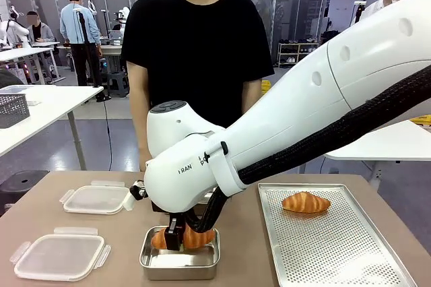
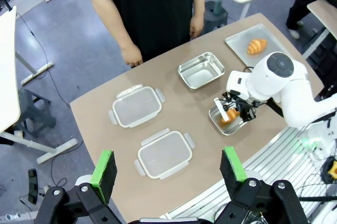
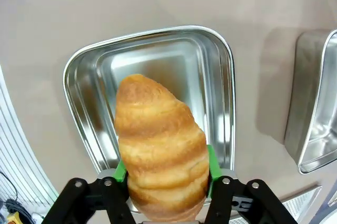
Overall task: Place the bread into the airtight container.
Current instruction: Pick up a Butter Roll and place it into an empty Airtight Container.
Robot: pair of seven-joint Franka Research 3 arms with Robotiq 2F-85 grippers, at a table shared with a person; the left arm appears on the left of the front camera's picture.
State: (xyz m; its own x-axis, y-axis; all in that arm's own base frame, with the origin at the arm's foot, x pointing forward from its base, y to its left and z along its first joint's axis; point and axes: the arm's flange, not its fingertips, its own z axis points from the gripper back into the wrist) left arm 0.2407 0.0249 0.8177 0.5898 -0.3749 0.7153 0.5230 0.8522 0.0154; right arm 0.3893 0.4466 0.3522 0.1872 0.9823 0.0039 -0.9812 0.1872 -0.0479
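Brown table (image 1: 124, 233) in front of me, and my right arm (image 1: 323, 98) sweeps in from the right, across the middle and down toward the near edge. A person (image 1: 195, 51) in a black shirt stands at the far side, arms hanging. On the right lies the perforated metal tray (image 1: 323, 246), with a second croissant (image 1: 306, 201) at its far end. On the left are two clear lids, the far lid (image 1: 96, 199) and the near lid (image 1: 60, 257), lying flat and apart from each other. An empty container (image 2: 201, 70) sits on the far side of my arm. Close to the near edge, just left of the tray, is the steel container (image 1: 179, 263) – and the croissant (image 3: 160, 150) is just over it, pointing along its length. My right gripper (image 1: 174, 238) is over that container, one green pad (image 3: 120, 170) peeking out on either side of the croissant's thick end. Whether those pads press on it or stand just clear, I cannot tell – the pastry hides the contact. My left gripper (image 2: 168, 169) hangs high above the near left of the table, jaws spread wide, nothing between them
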